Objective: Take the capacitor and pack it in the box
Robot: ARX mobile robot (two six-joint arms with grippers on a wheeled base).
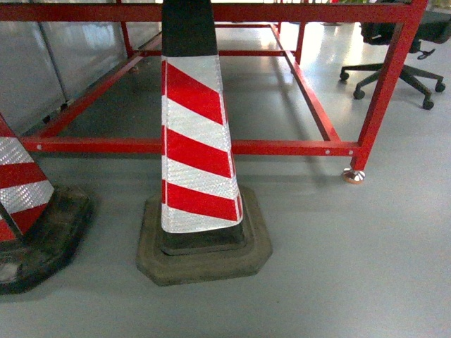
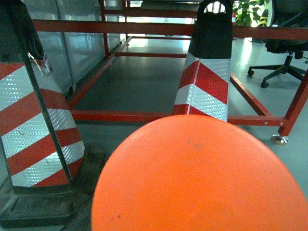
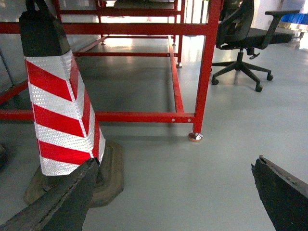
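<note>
cones: 2, red/white striped; one centre [image 1: 199, 141], one at left edge [image 1: 25, 204]
frame: 1 red metal rack [image 1: 282, 148] behind cones
chair: 1 office chair [image 1: 402, 42]
capacitor (orange disc): 1 [image 2: 202, 178], fills left wrist view
right gripper [image 3: 173, 192]: fingers spread apart, nothing between
left gripper: most likely holding the capacitor
box: not in any view

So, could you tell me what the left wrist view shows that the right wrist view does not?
Only the left wrist view shows a large orange disc (the capacitor) filling its lower foreground, a second striped cone at its left edge and a green plant at the top. Only the right wrist view shows the right gripper, fingers wide apart. Both share the red-and-white traffic cone, the red metal frame, the black office chair and the grey floor. Neither shows the box.
</note>
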